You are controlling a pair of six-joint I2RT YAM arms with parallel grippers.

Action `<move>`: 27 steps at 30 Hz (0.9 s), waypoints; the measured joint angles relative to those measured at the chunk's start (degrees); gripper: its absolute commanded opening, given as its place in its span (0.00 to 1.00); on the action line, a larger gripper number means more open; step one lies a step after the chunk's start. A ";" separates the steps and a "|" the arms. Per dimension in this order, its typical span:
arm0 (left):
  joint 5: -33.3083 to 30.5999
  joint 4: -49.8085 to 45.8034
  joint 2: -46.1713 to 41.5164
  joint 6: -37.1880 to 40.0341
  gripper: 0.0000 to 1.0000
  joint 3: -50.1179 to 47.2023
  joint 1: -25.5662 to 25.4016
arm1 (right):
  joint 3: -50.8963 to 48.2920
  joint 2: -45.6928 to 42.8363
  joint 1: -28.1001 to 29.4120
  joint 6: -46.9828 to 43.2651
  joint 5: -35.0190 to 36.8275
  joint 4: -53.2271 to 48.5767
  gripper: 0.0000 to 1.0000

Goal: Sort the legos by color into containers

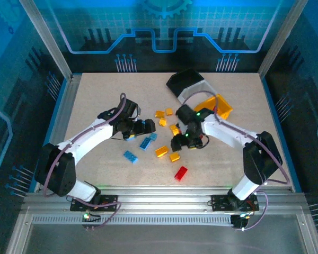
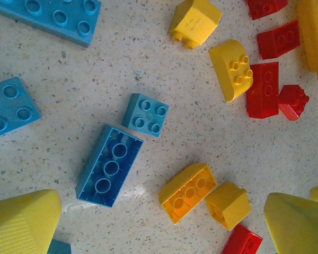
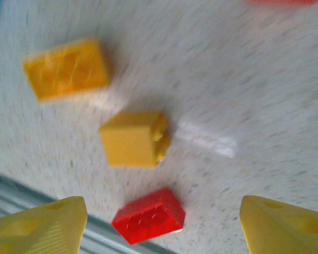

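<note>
fingers of left gripper spread | right gripper spread | legos loose on table

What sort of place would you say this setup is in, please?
Probably a lab robot cell, not a home: an aluminium-profile frame and tinted see-through panels enclose a speckled table, with a left arm and right arm bolted at its edge.

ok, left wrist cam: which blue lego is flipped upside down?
The long blue lego, just below the small square blue lego: hollow underside up, while its blue neighbours show studs.
</note>
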 measured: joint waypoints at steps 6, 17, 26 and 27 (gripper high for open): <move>-0.02 0.20 -0.13 -0.02 0.99 -0.44 0.00 | -4.00 -0.11 7.32 -10.71 2.05 -1.53 0.89; -0.04 0.09 -2.82 0.00 0.99 -2.93 0.00 | -3.08 5.53 16.92 -18.25 9.33 -2.78 0.93; -0.09 -0.04 -3.80 0.20 0.99 -3.04 0.00 | -1.07 9.40 16.98 -18.78 12.52 -4.83 0.93; -0.09 -0.04 -3.80 0.24 0.99 -3.04 0.00 | -0.92 9.62 16.98 -18.78 12.44 -4.92 0.93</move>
